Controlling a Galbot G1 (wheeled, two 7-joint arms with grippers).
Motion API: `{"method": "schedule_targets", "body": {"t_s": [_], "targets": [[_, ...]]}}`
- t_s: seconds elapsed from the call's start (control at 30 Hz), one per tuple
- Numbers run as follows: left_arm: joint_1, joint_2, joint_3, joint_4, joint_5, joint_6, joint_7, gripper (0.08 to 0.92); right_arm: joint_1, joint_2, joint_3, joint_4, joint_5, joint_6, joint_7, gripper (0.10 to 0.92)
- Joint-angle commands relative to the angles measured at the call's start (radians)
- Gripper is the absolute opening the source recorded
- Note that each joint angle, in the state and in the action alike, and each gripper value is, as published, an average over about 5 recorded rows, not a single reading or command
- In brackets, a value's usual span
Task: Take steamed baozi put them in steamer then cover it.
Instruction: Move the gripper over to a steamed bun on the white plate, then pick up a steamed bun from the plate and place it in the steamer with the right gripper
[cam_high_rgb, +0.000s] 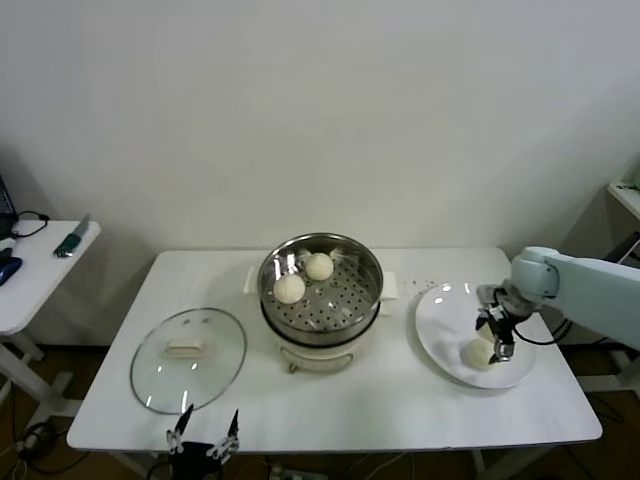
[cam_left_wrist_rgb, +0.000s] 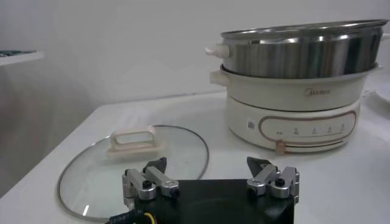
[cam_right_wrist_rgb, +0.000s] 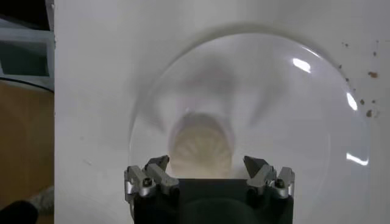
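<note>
The steamer (cam_high_rgb: 340, 300) stands mid-table with two baozi inside, one (cam_high_rgb: 319, 266) farther back and one (cam_high_rgb: 289, 288) nearer the front left. One more baozi (cam_high_rgb: 478, 353) lies on the white plate (cam_high_rgb: 440, 320) at the right. My right gripper (cam_high_rgb: 499, 338) is open just above that bun; in the right wrist view the bun (cam_right_wrist_rgb: 202, 146) sits between the spread fingers (cam_right_wrist_rgb: 155, 165). The glass cover (cam_high_rgb: 188, 358) lies flat on the table left of the steamer, also seen in the left wrist view (cam_left_wrist_rgb: 131, 164). My left gripper (cam_high_rgb: 204, 432) is open and empty at the front table edge.
A side table (cam_high_rgb: 40, 270) with small items stands at far left. The steamer's cream base (cam_left_wrist_rgb: 292, 115) fills the right of the left wrist view. A few crumbs (cam_right_wrist_rgb: 367, 91) lie on the table beside the plate.
</note>
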Motion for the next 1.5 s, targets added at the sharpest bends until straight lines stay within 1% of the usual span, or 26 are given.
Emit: {"method": "schedule_targets", "body": {"t_s": [0.03, 0.37, 0.43, 0.63, 0.73, 0.87, 1.03, 1.17, 1.27, 1.5], "targets": [[0.001, 0.0, 0.001, -0.001, 0.001, 0.0, 0.0, 0.823, -0.09, -0.003, 0.065, -0.033, -0.041, 0.0, 0.008, 0.823], [0.004, 0.001, 0.004, -0.002, 0.003, 0.0, -0.001, 0.823, -0.12, -0.001, 0.098, -0.049, -0.068, 0.0, 0.029, 0.819], [0.004, 0.001, 0.005, -0.002, 0.004, -0.001, -0.002, 0.823, -0.128, -0.001, 0.11, -0.053, -0.069, 0.0, 0.036, 0.799], [0.007, 0.0, 0.006, -0.003, 0.007, -0.004, -0.002, 0.823, -0.138, -0.001, 0.129, -0.05, -0.069, 0.004, 0.042, 0.701], [0.008, -0.002, 0.006, -0.006, 0.009, -0.004, -0.002, 0.823, -0.132, -0.003, 0.13, -0.043, -0.076, 0.012, 0.038, 0.677], [0.009, -0.004, 0.007, -0.007, 0.014, -0.005, -0.002, 0.823, -0.088, -0.008, 0.123, -0.028, -0.097, 0.045, 0.018, 0.671], [0.01, -0.006, 0.01, -0.008, 0.021, -0.007, -0.003, 0.823, 0.073, -0.013, 0.066, 0.021, -0.092, 0.152, -0.031, 0.675], [0.01, -0.005, 0.01, -0.01, 0.023, -0.006, -0.002, 0.823, 0.294, 0.014, -0.054, 0.089, -0.008, 0.247, -0.07, 0.678], [0.01, -0.004, 0.01, -0.014, 0.025, -0.006, -0.002, 0.823, 0.457, 0.065, -0.152, 0.136, 0.046, 0.319, -0.085, 0.679], [0.011, 0.001, 0.008, -0.015, 0.026, -0.007, -0.001, 0.823, 0.743, 0.234, -0.283, 0.212, 0.091, 0.495, -0.089, 0.675]]}}
